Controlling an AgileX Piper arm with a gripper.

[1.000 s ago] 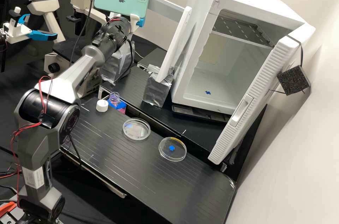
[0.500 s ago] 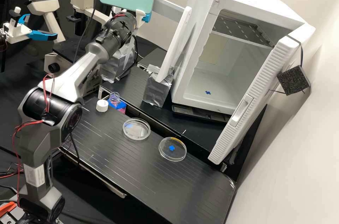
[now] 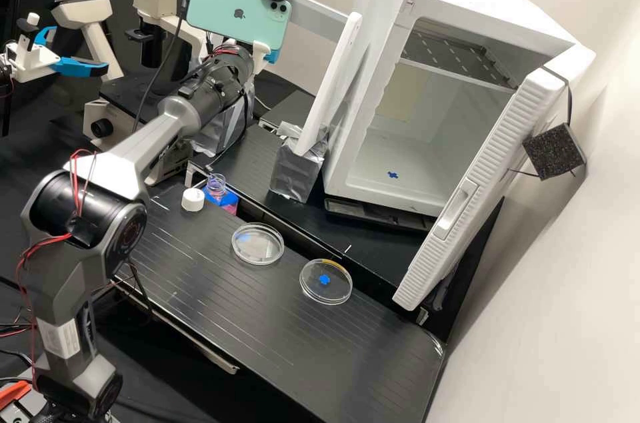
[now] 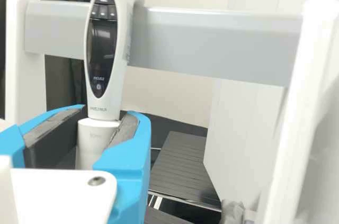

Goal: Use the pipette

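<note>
Lowered since the earlier frame, the pipette (image 4: 122,49) is clamped upright in the pincer (image 4: 104,120) by the rack (image 4: 212,44); grasping is done, while pipetting or rehanging is seemingly left.

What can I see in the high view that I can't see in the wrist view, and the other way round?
High view: two clear round dishes on the bench, a white cap beside an open bottle with something pink in it, the white cabinet's open door, and a mint-green phone on the arm.

Wrist view: the pipette's dark screen and small buttons, with the blue jaws closed around its pale lower part.

Both: the rack's grey crossbar and a white upright near its end.
</note>
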